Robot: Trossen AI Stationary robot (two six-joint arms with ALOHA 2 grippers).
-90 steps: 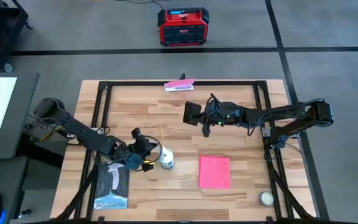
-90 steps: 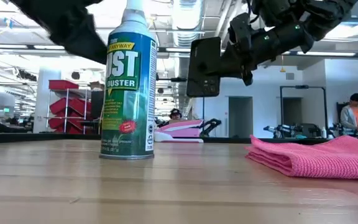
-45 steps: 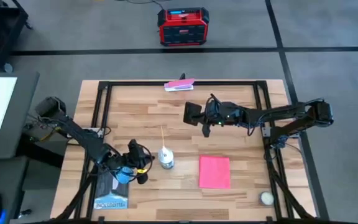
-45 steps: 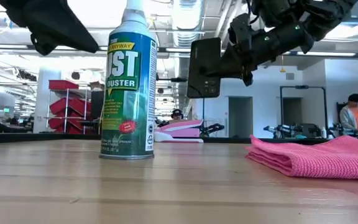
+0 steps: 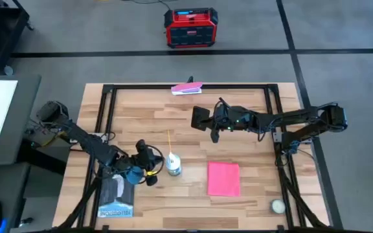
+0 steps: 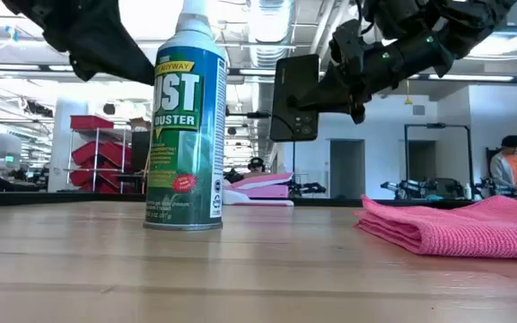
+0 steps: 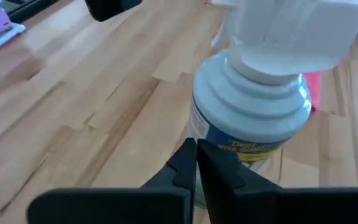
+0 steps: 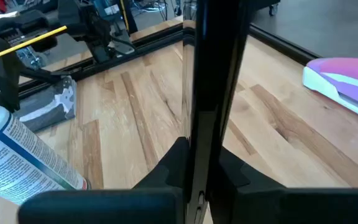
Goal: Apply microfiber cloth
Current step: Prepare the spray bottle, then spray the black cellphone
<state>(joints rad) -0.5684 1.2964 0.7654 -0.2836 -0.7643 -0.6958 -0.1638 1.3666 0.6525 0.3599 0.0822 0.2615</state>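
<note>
Spanning the centre of the high view, the wooden table [image 5: 141, 123] keeps its widest bare stretch across the upper left, inside the black frame [image 5: 109, 90]. A pink-and-white flat item [image 5: 186, 88] sits at the top edge, a small ball [image 5: 277, 206] at lower right. The microfiber cloth [image 5: 223, 178] lies flat at lower centre-right, below and well apart from the right gripper [image 5: 207, 120], which pinches a black phone [image 5: 201, 118] upright. The duster can [image 5: 172, 165] stands just beside the left gripper [image 5: 151, 171], fingers pressed together.
</note>
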